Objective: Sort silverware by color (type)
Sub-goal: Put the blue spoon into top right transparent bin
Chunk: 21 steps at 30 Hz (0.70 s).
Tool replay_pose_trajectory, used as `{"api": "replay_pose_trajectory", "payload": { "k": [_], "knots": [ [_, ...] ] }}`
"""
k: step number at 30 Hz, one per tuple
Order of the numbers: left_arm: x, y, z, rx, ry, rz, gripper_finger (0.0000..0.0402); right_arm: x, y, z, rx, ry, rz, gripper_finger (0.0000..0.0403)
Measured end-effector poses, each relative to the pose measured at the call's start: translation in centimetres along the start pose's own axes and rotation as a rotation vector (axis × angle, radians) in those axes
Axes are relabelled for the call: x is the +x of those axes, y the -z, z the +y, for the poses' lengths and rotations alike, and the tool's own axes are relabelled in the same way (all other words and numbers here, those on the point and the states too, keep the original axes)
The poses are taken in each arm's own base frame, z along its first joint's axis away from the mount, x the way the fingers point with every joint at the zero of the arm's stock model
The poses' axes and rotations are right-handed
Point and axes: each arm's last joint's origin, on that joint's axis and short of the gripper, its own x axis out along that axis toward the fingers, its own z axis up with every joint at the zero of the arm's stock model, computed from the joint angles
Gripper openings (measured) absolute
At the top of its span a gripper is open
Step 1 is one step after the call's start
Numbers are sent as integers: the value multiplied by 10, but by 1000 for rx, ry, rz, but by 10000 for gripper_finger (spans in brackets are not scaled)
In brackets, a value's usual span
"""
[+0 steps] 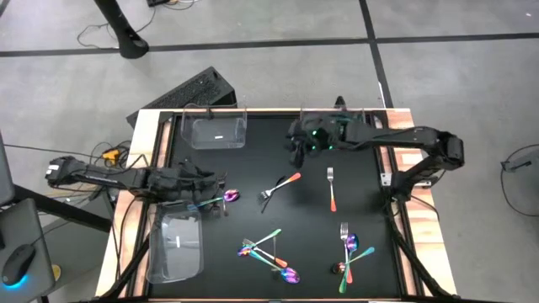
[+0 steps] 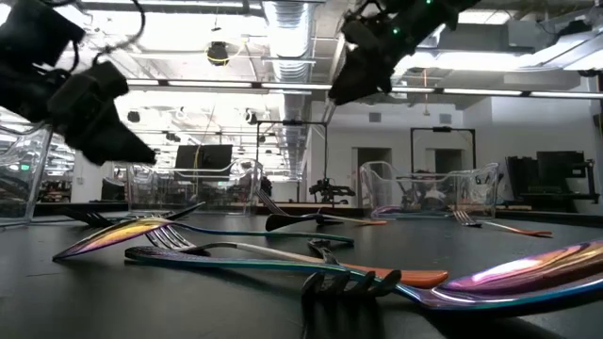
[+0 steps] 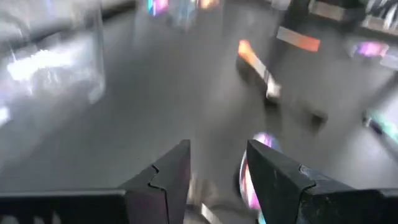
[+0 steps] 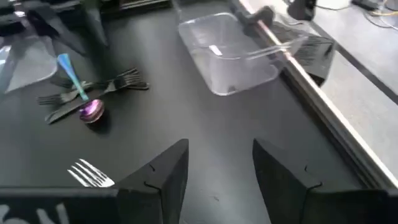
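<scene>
The silverware lies scattered on the black table (image 1: 253, 160). An iridescent spoon (image 1: 229, 195) lies at the left, and my left gripper (image 1: 215, 197) stands open low over it; its purple bowl (image 3: 249, 177) shows just beside one finger. Dark forks (image 4: 93, 93) lie next to that spoon. Two orange-handled forks (image 1: 282, 185) (image 1: 331, 188) lie mid-table. Mixed clusters lie near the front at the centre (image 1: 269, 252) and the right (image 1: 349, 251). My right gripper (image 1: 296, 145) hangs open above the far centre, its fingers (image 4: 165, 174) with nothing between them. My left gripper comes slanting down from the table's left at the iridescent spoon, with the bowl (image 3: 249, 180) beside the inner face of one finger. The view is blurred, and I cannot tell whether a finger touches the spoon.
A clear plastic tray (image 1: 217, 132) stands at the far left and another (image 1: 177, 244) at the near left. A bulky black box lies beyond the table's far edge. Bare table lies between the far tray and the orange-handled forks.
</scene>
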Motion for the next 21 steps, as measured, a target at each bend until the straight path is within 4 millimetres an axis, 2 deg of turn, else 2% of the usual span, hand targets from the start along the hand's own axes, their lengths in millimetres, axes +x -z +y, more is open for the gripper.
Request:
{"api": "replay_pose_trajectory", "payload": {
  "k": [7, 12, 16, 21],
  "knots": [
    [14, 2, -8, -20, -8, 234, 128, 38, 23, 19, -45, -23, 138, 184],
    [25, -7, -16, 45, -6, 296, 128, 58, 35, 24, -43, -26, 187, 178],
    [34, -19, -25, 127, 12, 272, 128, 67, 38, 30, -14, -43, 178, 173],
    [48, -29, -29, 153, 17, 230, 128, 74, 35, 47, 63, -164, 111, 171]
  ]
}}
